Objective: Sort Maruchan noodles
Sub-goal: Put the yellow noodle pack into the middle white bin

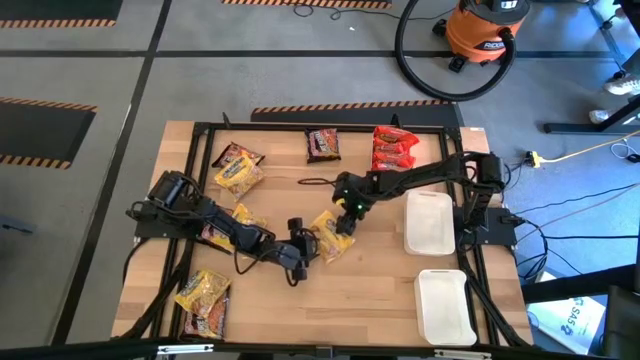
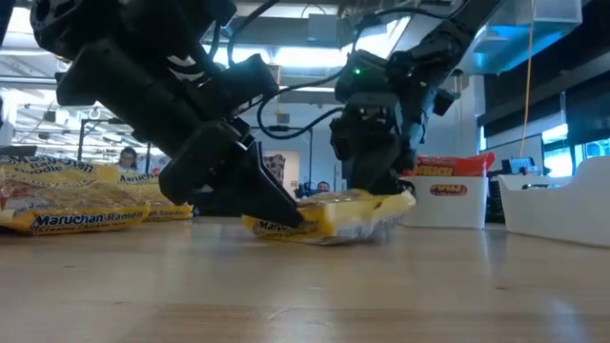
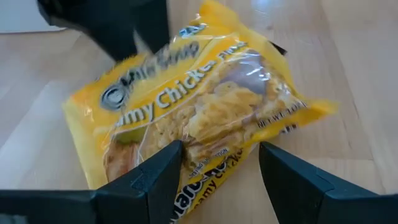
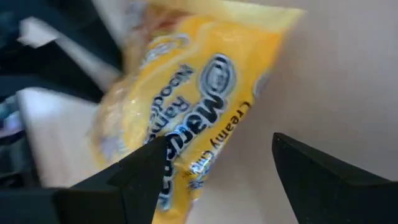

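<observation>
A yellow Maruchan noodles packet [image 1: 330,237] lies flat in the middle of the table. It also shows in the left wrist view [image 3: 199,106] and in the low view [image 2: 334,217]. My left gripper [image 1: 306,254] comes at it from the table's left, slanting down and open. Its fingers [image 3: 163,175] stand at either side of the packet's near end. My right gripper [image 1: 347,218] hangs open over the packet's far end [image 4: 186,118], pointing steeply down. Under the packet's near end a second yellow wrapper edge [image 3: 194,194] seems to show. My left gripper's fingertip [image 2: 286,215] stands right at the yellow packet's near end [image 2: 272,229], low above the table; I cannot tell whether it touches. My right gripper's fingertips [image 2: 374,189] stand just over the packet's top [image 2: 357,200]; whether they touch it does not show either.
Other packets lie around. Yellow and brown ones [image 1: 238,168] are at the far left and a brown one [image 1: 322,143] at the far middle. Red ones [image 1: 392,148] lie far right, yellow ones [image 1: 205,300] near left. Two white trays [image 1: 430,222] [image 1: 445,305] stand at the right.
</observation>
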Controlling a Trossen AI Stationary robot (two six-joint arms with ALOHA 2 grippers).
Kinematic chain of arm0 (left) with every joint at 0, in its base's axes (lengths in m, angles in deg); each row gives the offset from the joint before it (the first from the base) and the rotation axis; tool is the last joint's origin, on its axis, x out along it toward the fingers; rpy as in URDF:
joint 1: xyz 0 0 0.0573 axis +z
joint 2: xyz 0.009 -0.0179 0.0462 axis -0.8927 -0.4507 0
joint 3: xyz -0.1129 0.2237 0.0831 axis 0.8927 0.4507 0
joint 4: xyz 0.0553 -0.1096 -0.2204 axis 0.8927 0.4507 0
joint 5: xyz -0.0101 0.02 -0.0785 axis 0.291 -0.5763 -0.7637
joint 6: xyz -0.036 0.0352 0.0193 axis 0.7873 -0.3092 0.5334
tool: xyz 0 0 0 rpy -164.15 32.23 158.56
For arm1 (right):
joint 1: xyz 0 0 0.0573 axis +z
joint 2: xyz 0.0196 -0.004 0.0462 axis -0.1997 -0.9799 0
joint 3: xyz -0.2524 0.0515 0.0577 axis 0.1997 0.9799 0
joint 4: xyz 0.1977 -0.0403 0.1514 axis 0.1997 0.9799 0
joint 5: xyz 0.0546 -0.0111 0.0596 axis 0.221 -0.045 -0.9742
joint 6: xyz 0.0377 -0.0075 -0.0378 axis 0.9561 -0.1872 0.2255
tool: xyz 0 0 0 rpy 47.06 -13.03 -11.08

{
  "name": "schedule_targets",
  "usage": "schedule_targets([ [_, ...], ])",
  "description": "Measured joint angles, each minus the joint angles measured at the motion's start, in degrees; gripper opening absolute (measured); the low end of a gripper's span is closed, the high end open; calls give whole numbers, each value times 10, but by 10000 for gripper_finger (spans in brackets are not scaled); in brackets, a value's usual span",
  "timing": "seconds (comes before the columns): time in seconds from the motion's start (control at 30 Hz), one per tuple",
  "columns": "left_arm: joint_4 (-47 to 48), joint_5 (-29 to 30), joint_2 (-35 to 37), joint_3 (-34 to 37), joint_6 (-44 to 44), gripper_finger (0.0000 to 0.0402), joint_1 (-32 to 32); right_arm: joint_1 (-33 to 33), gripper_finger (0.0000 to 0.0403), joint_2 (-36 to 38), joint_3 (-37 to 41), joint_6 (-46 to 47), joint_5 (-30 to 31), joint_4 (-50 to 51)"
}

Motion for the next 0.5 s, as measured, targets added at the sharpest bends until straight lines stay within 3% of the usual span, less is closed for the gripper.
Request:
schedule_targets([
  [0.5, 2, -1, -1, 1, 2, 209, 0, -18, 276, 6, -6, -14, -85, 1],
])
